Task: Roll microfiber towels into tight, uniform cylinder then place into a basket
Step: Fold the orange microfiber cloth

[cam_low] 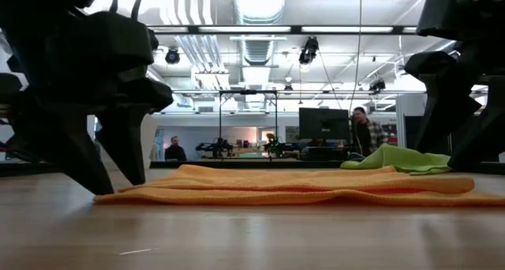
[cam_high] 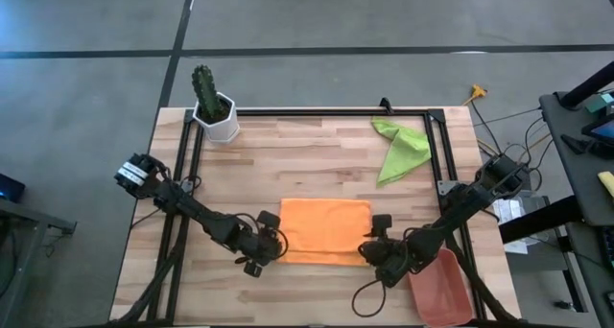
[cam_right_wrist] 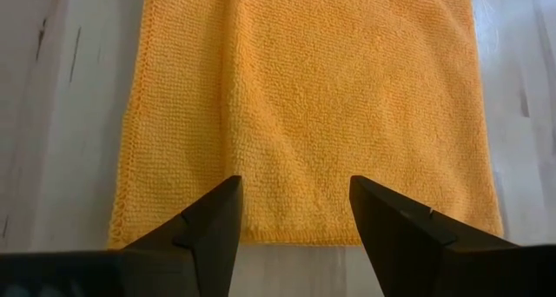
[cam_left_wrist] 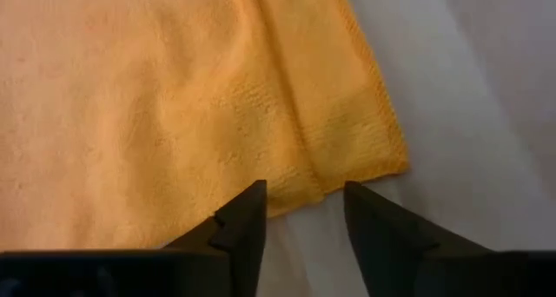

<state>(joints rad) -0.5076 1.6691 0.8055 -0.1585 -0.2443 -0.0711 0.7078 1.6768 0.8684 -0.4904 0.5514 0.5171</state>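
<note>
1. Nothing rolled yet: orange towel [cam_high: 325, 230] lies flat and folded at table centre-front; green towel [cam_high: 400, 148] is crumpled at 2 o'clock; basket [cam_high: 439, 285] sits empty at 5 o'clock.
2. Left gripper [cam_left_wrist: 304, 212] is set low at the towel's 9 o'clock edge, fingers apart, straddling a corner.
3. Right gripper [cam_right_wrist: 295, 206] is set at the 3 o'clock edge, fingers apart, nothing held.

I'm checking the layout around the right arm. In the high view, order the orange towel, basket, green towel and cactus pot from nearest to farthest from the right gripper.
From the right gripper, at the orange towel's right edge:
1. Orange towel, just to its left.
2. Basket, near right corner.
3. Green towel, far right.
4. Cactus pot, far left corner.
</note>
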